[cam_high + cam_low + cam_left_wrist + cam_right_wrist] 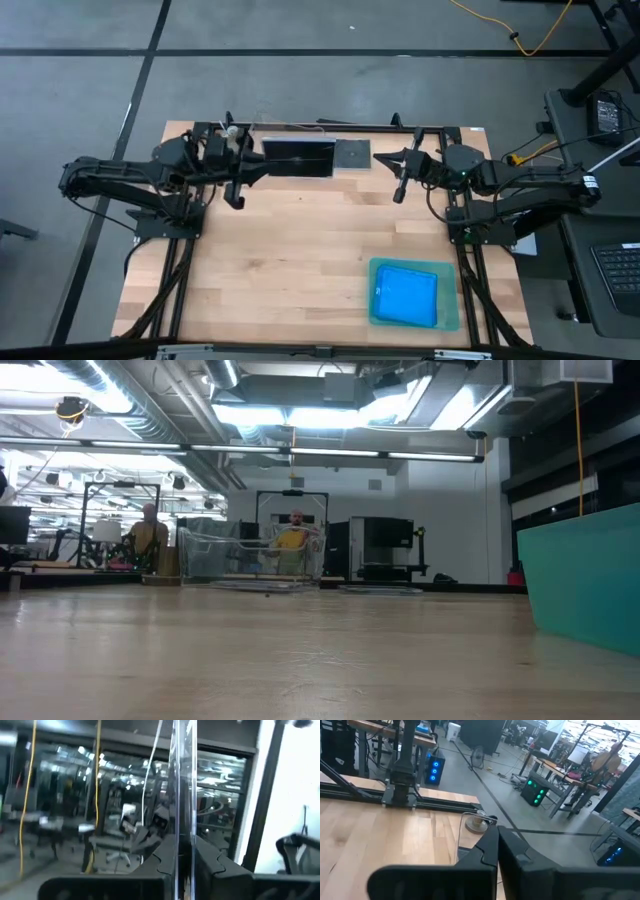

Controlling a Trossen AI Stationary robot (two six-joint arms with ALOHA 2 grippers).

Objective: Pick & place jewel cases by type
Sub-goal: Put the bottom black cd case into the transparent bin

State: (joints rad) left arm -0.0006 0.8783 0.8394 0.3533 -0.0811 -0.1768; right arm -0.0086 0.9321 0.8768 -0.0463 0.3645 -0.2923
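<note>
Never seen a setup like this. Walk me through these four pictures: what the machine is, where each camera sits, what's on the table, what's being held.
It is a robot with two dark arms at a wooden table. The overhead picture looks straight down: the left end effector and the right end effector both sit near the far edge, the left one holding something of clear plastic, the right one shut and holding nothing.

The low picture looks level across the tabletop into the room, where people sit far behind. The other two come from cameras on each wrist, looking past that arm's own fingers.

On the table: a green tray near the right front corner with bright blue jewel cases in it, a clear plastic tub at the far edge with something dark inside, and a dark square case beside it.
</note>
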